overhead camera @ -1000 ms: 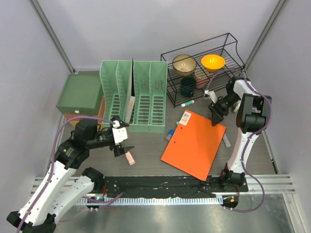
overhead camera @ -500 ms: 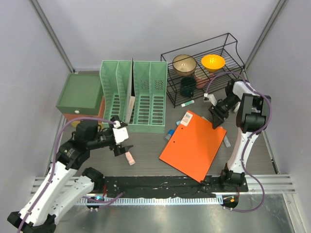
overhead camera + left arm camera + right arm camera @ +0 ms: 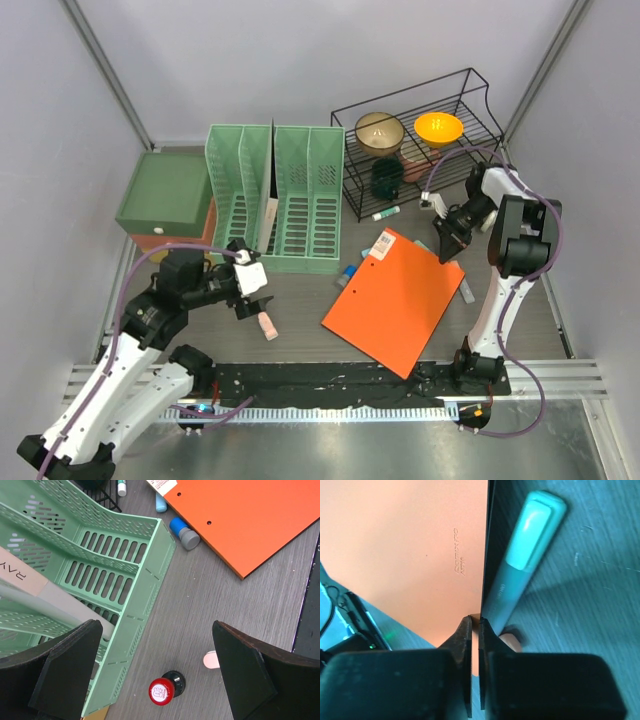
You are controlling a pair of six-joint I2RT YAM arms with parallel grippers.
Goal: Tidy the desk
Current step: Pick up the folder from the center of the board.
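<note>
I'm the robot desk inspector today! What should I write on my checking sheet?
Surface: desk, dark wood grain, with a black rail along the near edge.
Job's things: orange folder lying flat, at an angle.
Clutter: small pink thing, red-topped stamp, blue-capped tube, and a teal marker beside the folder's edge.
Hands: left hand open above the stamp; right hand shut on the folder's edge.
Cables: purple cables along both arms.
Surroundings: green file rack, green box, wire shelf with two bowls, grey walls.

Left gripper (image 3: 157, 642) agape (right gripper (image 3: 475, 626) pinched)
</note>
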